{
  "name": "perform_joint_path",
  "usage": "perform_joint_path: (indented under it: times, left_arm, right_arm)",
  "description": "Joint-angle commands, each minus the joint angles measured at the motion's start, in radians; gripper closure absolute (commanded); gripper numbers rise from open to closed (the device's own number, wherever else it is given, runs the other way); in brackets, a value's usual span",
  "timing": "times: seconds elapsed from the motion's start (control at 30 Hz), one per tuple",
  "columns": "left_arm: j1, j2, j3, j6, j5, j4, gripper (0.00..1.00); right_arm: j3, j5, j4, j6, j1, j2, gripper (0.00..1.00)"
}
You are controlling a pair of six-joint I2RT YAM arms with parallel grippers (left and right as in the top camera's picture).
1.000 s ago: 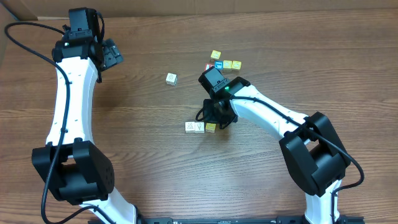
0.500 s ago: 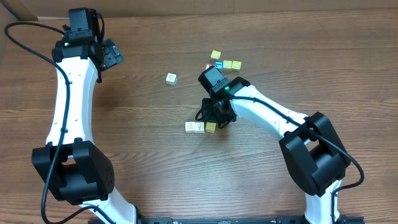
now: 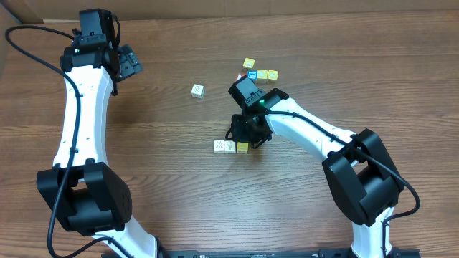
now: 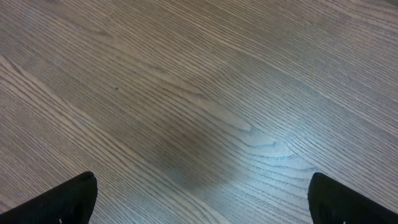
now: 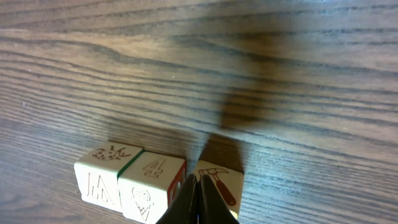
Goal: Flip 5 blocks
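Note:
Three blocks sit side by side in a row: two cream ones (image 3: 219, 146) (image 3: 230, 147) and a yellowish one (image 3: 243, 147). In the right wrist view they are the left cream block (image 5: 99, 171), the "4" block (image 5: 152, 177) and a hammer-picture block (image 5: 221, 183). My right gripper (image 3: 248, 136) is shut and empty, its tip (image 5: 196, 182) low over the seam between the "4" block and the hammer block. A lone cream block (image 3: 198, 90) lies further back. A blue-faced block (image 3: 252, 74) sits in the far cluster. My left gripper (image 3: 129, 63) (image 4: 202, 182) hangs open over bare wood at far left.
The far cluster also holds yellow cubes (image 3: 248, 64) (image 3: 267, 74) and a red-faced cube (image 3: 242, 77), partly hidden by the right wrist. The right arm (image 3: 308, 129) stretches diagonally from the front right. The table's back edge (image 3: 287, 13) runs along the top.

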Motion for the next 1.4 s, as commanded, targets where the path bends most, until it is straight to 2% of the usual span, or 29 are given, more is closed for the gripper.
perform_joint_path:
  times: [0.0,0.2,0.4,0.67,1.03,1.37]
  left_arm:
    - [0.003,-0.015,0.018,-0.022,-0.014,0.001,0.0]
    - [0.003,-0.015,0.018,-0.022,-0.014,0.001,0.0]
    - [0.003,-0.015,0.018,-0.022,-0.014,0.001,0.0]
    - [0.003,-0.015,0.018,-0.022,-0.014,0.001,0.0]
    - [0.003,-0.015,0.018,-0.022,-0.014,0.001,0.0]
    - [0.003,-0.015,0.018,-0.022,-0.014,0.001,0.0]
  right_arm:
    - [0.004,-0.016,-0.003,-0.008,-0.006,-0.037,0.96]
    - [0.025,-0.016,0.005,-0.023,-0.025,-0.037,0.96]
    - [0.098,-0.013,-0.094,-0.038,-0.089,-0.066,0.96]
    - [0.066,-0.017,-0.224,0.022,-0.124,-0.073,0.96]
    - [-0.083,-0.024,-0.061,0.15,-0.028,-0.073,0.96]
    - [-0.089,-0.023,-0.011,0.154,-0.006,-0.073,0.96]
